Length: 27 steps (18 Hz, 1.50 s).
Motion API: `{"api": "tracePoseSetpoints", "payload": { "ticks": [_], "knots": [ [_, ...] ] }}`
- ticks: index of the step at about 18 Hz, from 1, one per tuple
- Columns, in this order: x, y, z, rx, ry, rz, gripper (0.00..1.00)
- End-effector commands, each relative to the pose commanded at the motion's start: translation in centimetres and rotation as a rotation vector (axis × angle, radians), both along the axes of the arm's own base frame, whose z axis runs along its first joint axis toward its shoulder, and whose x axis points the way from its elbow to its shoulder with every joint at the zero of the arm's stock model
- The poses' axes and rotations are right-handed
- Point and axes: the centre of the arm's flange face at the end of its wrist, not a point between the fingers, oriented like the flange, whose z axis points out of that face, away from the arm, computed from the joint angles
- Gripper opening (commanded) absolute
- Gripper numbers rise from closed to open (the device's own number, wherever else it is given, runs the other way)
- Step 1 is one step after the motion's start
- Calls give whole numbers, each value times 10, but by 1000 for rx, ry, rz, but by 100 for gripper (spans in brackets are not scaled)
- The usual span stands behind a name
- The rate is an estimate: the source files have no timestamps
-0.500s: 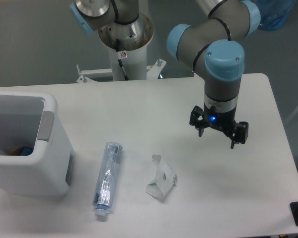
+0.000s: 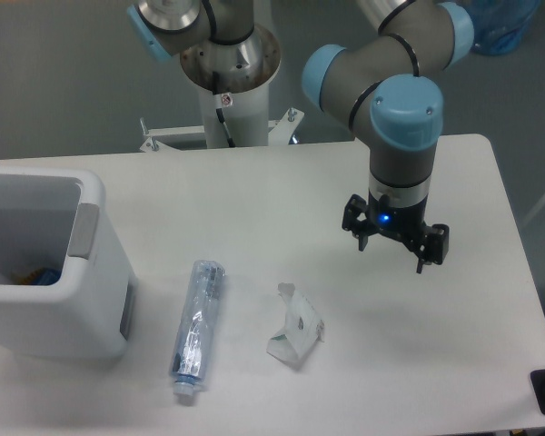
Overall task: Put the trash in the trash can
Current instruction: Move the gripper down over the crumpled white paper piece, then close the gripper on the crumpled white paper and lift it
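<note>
From the fixed camera you see a white table (image 2: pixel 254 191) on a grey floor, with the arm's white pedestal (image 2: pixel 229 86) behind its far edge. Your gripper (image 2: pixel 392 247) hangs above the right half, fingers spread apart and holding nothing. The bottle (image 2: pixel 197 318) lies front centre, the creased cup scrap (image 2: pixel 295 327) just to its right. The trash can (image 2: pixel 45 263) stands at the left edge.
</note>
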Motion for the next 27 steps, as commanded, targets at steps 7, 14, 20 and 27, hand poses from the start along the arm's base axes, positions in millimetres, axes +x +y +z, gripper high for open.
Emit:
{"api": "tracePoseSetpoints", "payload": {
  "ticks": [7,14,20,27],
  "knots": [
    [35,16,-15,95,-16,131,100],
    [78,51,-68,51,-109,172,100],
    [86,70,-108,17,-125,159,100],
    [90,82,-129,-13,-126,151,0]
  ]
}}
